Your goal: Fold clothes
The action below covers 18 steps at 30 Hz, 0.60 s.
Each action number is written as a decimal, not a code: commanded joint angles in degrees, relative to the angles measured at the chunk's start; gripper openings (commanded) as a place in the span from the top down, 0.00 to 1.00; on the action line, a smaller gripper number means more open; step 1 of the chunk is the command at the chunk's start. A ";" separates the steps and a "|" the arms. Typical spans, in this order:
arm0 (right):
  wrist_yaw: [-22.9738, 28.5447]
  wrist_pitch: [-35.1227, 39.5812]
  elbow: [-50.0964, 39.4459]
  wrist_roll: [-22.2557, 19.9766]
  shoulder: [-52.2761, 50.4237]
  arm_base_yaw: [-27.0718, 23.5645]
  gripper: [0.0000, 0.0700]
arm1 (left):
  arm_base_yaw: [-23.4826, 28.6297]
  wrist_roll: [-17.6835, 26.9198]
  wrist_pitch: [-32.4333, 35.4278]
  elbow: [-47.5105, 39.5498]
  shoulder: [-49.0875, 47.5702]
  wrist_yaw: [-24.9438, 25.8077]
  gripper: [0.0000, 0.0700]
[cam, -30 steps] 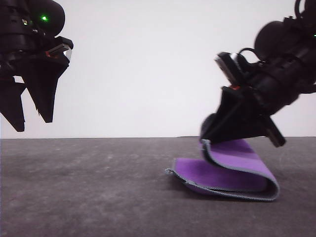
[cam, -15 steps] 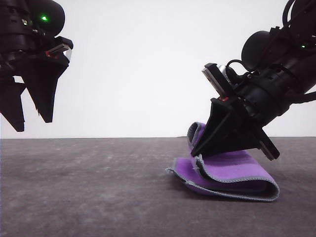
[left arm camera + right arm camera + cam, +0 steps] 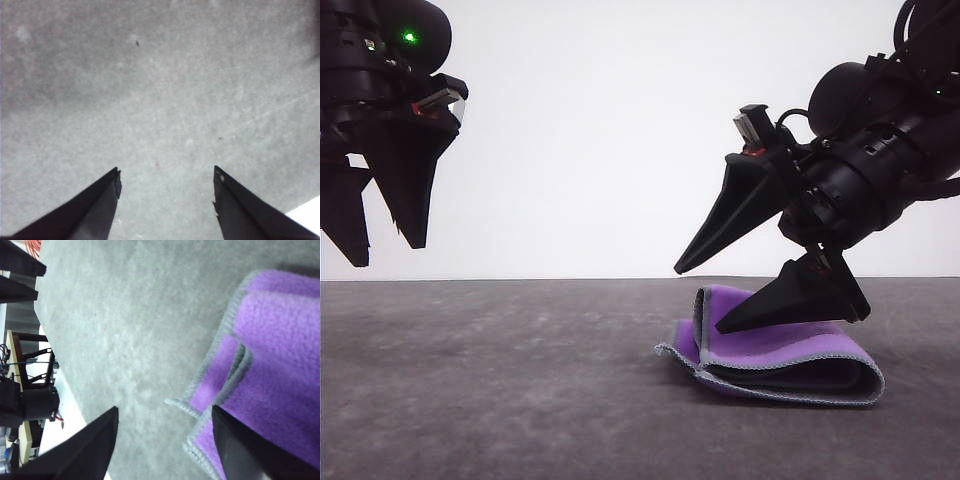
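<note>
My right fingers (image 3: 698,300) gape wide over the folded cloth (image 3: 775,355); my left fingers (image 3: 385,250) hang open, holding nothing.

The cloth lies doubled on the grey desk (image 3: 500,390), purple up, right of centre. My lower right finger seems to rest on it, probably to settle the fold. Its stitched edges face left, toward bare desk; my left fingers are well apart, high up.

surface: grey table (image 3: 470,400) | on it: folded purple cloth (image 3: 770,355), right side
</note>
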 commanded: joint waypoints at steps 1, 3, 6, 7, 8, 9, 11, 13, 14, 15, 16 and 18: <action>-0.22 -0.40 0.59 -2.85 -0.81 -0.73 0.47 | -0.24 0.04 0.04 0.63 0.26 0.15 0.49; 0.43 -1.15 0.59 -3.78 -2.51 -2.38 0.47 | -0.24 0.05 0.22 0.63 0.26 0.15 0.49; 3.45 -2.81 0.59 -5.51 -6.03 -6.27 0.47 | -0.24 0.25 0.30 0.63 0.26 0.15 0.49; 5.32 -3.70 0.59 -6.25 -7.46 -7.81 0.47 | -0.24 0.26 0.35 0.63 0.26 0.15 0.49; 7.53 -4.91 0.59 -7.04 -8.96 -9.18 0.47 | -0.24 0.26 0.49 0.63 0.26 0.15 0.49; 10.15 -6.35 0.59 -8.03 -10.58 -10.58 0.47 | -0.24 0.26 0.69 0.63 0.26 0.15 0.49; 16.01 -9.72 0.59 -10.52 -13.72 -13.00 0.47 | -0.24 0.25 1.45 0.63 0.26 0.15 0.49; 22.25 -13.22 0.59 -13.11 -16.46 -14.91 0.47 | -0.24 0.24 2.35 0.63 0.26 0.15 0.49; 25.21 -14.74 0.59 -14.11 -17.57 -15.61 0.47 | -0.24 0.24 2.71 0.63 0.26 0.15 0.49; 28.03 -16.12 0.59 -14.90 -18.57 -16.26 0.47 | -0.24 0.23 3.07 0.63 0.26 0.15 0.49; 30.65 -17.28 0.59 -15.41 -19.43 -16.85 0.47 | -0.24 0.20 3.42 0.63 0.26 0.15 0.49; 33.93 -18.45 0.59 -15.71 -20.55 -17.63 0.47 | -0.24 0.15 3.81 0.63 0.26 0.15 0.49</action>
